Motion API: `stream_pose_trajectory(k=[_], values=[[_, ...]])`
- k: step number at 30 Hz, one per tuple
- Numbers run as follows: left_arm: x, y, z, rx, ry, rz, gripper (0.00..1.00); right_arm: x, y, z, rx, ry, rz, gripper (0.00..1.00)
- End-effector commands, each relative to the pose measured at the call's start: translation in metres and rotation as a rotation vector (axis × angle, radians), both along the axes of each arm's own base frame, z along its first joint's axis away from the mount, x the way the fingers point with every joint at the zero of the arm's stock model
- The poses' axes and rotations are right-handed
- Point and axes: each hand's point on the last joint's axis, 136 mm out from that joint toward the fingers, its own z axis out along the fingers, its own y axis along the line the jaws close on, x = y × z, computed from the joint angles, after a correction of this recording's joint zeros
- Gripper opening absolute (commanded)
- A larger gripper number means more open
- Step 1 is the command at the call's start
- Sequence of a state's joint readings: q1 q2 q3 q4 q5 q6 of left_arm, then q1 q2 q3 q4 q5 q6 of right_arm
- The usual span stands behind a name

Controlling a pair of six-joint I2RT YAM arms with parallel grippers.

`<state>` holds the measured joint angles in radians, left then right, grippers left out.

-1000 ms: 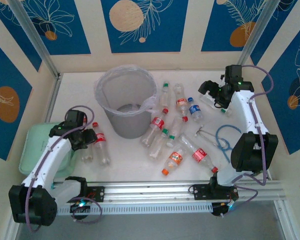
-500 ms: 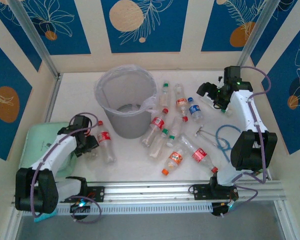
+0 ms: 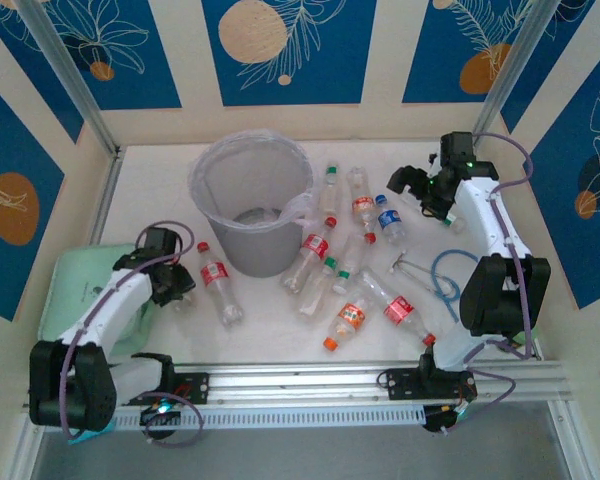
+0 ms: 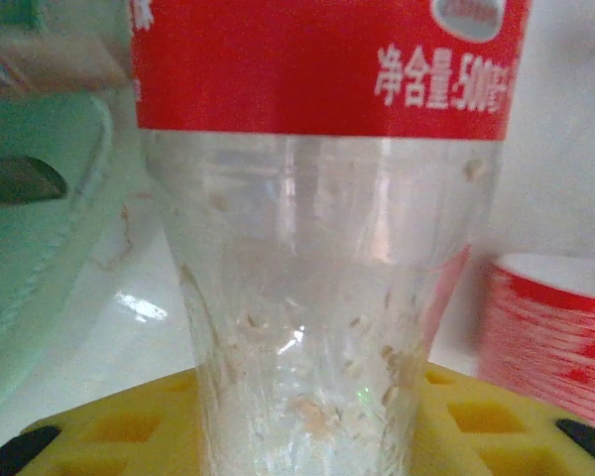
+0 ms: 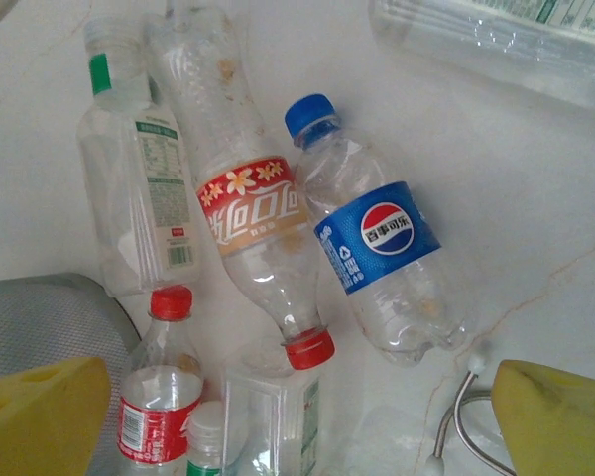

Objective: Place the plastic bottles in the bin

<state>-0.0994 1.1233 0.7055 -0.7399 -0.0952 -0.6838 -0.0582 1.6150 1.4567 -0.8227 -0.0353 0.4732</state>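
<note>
**Fig.** Left end effector [image 3: 180, 288] pinches a red-labelled bottle [image 4: 317, 248] lying on the desk [image 3: 270, 305] beside the green tray [image 3: 65, 290]. Right end effector [image 3: 412, 195], spread wide, hangs over loose bottles [image 5: 377, 238] lying right of the bin [image 3: 260, 250].

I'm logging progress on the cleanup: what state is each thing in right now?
Bin: upright, bag-lined.
Left gripper: around the red-label bottle, grip uncertain.
Red-label bottle: between the left pads, outside the bin.
Right gripper: open, empty.
Blue-cap bottle: capped, lying on the table.
Orange-cap bottle: capped, lying on the table.
Stethoscope: lying flat by the bottles.
</note>
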Motion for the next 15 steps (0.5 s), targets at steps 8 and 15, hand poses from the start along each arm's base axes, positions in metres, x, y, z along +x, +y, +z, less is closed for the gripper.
stream_pose_trajectory(k=[8, 15], values=[[0.034, 0.023, 0.171, 0.135, -0.353, -0.005, 0.41, 0.014, 0.023, 0.048, 0.215, -0.097, -0.008, 0.94], [0.055, 0.000, 0.293, 0.127, -0.571, -0.211, 0.31, 0.004, 0.111, 0.107, 0.632, -0.169, 0.312, 0.87]])
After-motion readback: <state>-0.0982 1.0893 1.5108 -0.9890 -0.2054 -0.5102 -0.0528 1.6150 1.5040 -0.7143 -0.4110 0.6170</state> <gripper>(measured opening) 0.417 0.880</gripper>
